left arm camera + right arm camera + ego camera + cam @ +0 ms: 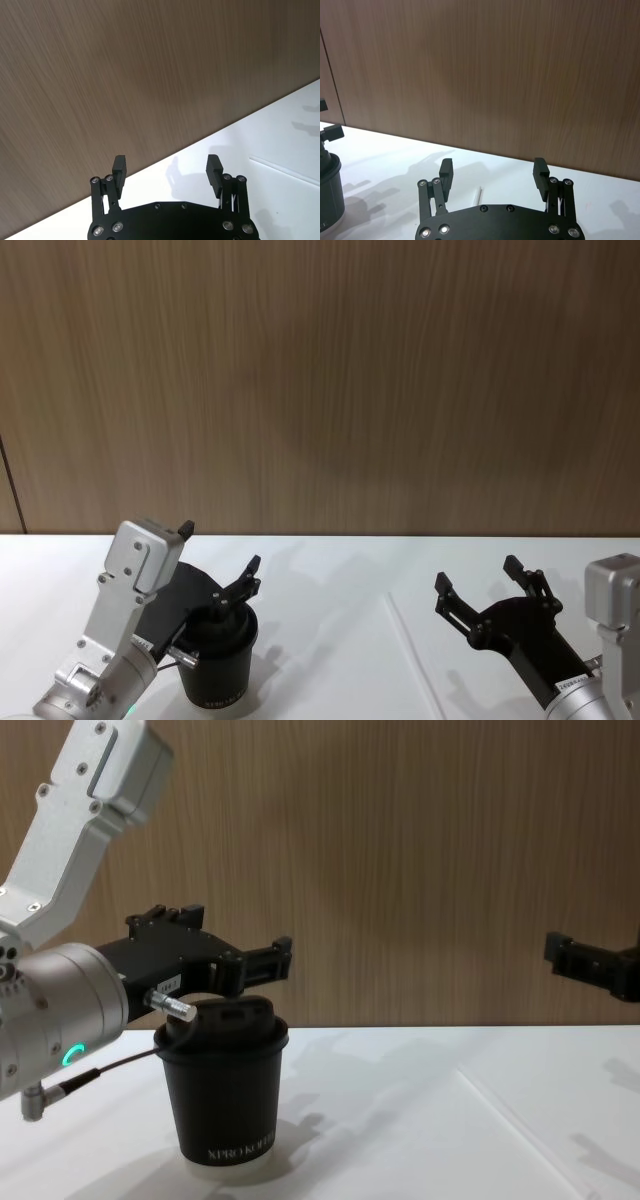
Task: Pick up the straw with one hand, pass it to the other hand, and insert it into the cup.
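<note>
The black cup [218,665] with its domed lid stands on the white table at the near left, its white lettering low on the cup [225,1090]. My left gripper [218,550] hovers open just above and behind the lid, empty, also seen from the side as the left gripper [240,945] and from the wrist as the left gripper [167,165]. The thin white straw [412,650] lies flat on the table right of the cup. My right gripper [480,577] hangs open and empty above the table right of the straw [480,194]; its wrist camera shows this gripper [492,167] wide apart.
A brown wood-grain wall [320,380] rises along the far edge of the white table [330,580]. The straw [500,1112] runs from mid-table toward the near edge. The cup [327,200] sits at the edge of the right wrist view.
</note>
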`<control>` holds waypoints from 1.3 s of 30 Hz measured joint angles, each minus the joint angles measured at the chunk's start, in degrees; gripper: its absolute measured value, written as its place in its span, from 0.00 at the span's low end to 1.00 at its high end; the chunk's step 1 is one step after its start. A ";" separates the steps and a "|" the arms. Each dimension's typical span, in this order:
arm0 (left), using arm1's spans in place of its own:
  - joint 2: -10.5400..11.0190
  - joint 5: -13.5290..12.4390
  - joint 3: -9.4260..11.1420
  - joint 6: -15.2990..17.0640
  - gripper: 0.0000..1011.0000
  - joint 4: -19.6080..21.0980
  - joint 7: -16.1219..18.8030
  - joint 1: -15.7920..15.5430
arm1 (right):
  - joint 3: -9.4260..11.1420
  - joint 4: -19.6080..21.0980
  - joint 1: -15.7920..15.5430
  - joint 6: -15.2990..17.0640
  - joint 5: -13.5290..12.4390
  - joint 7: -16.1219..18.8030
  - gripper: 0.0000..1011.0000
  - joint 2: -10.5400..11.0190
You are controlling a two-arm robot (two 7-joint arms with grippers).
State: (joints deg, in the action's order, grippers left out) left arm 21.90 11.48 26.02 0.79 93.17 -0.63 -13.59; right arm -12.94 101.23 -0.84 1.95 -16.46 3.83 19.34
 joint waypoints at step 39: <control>0.00 0.00 0.00 0.00 0.99 0.00 0.00 0.00 | -1.70 1.89 1.51 8.91 3.70 -2.50 0.99 -0.01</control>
State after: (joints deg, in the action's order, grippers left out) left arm 21.90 11.48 26.03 0.80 93.17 -0.63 -13.59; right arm -14.64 103.12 0.68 10.87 -12.76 1.33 19.33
